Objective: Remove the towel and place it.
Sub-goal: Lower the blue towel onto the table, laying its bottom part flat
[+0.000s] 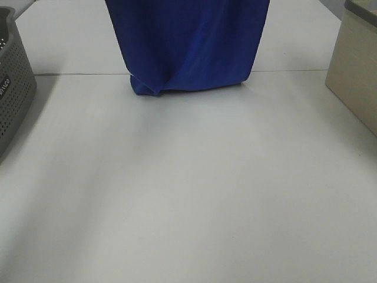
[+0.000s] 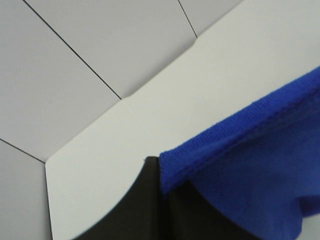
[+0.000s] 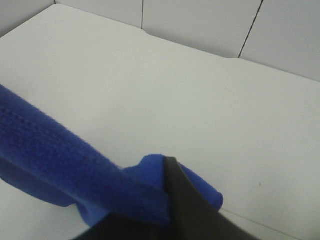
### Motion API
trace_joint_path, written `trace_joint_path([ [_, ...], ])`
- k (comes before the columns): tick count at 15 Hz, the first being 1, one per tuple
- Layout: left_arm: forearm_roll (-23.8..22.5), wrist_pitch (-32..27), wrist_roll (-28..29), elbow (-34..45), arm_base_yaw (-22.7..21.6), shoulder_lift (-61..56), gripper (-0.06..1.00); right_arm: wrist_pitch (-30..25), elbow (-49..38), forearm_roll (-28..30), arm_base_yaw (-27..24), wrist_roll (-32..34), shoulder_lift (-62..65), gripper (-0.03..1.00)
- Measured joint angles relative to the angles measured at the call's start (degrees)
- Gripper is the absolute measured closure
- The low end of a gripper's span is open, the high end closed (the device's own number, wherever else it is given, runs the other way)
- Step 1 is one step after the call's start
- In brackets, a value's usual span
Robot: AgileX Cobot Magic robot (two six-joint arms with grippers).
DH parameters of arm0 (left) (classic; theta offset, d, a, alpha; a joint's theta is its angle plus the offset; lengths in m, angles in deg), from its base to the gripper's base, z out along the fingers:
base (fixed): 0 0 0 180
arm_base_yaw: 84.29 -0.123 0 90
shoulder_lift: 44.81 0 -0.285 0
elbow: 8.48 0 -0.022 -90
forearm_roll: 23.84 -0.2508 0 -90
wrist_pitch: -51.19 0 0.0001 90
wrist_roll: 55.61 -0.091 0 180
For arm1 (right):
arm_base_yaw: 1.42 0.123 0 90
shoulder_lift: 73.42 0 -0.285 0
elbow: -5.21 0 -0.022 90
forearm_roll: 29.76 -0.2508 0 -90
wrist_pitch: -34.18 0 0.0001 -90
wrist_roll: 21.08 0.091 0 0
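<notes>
The royal-blue towel (image 1: 188,44) hangs down from above the top edge of the exterior high view, and its bunched lower edge touches the white table (image 1: 188,194) at the far middle. Neither gripper shows in that view. In the left wrist view my left gripper (image 2: 162,195) is shut on a hemmed edge of the towel (image 2: 250,165), held above the table. In the right wrist view my right gripper (image 3: 170,200) is shut on another part of the towel (image 3: 60,165), which drapes away from the black finger. The white tag is hidden.
A grey perforated basket (image 1: 12,82) stands at the left edge of the table. A beige box (image 1: 356,76) stands at the right edge. A seam (image 1: 294,72) runs across the table just behind the towel's lower edge.
</notes>
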Motion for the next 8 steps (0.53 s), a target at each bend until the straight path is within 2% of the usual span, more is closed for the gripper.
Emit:
trace_joint_path([
  [2, 0.6, -7.4, -0.1, 0.0, 0.0, -1.4, 0.94, -4.7, 0.0, -4.2, 0.1, -1.3, 1.1, 0.95],
  [3, 1.4, -8.8, 0.5, 0.0, 0.0, -1.7, 0.94, -9.3, 0.0, -6.8, 0.1, -2.4, 1.2, 0.95],
  [6, 3.8, -9.1, 1.2, 1.4, 0.0, -2.9, 0.94, -17.5, 0.0, -8.5, 0.1, -3.4, 1.2, 0.95],
  [8, 3.9, -9.1, 1.4, 6.2, 0.0, -5.0, 0.94, -19.0, 0.0, -8.6, 0.1, -4.0, 1.2, 0.95],
])
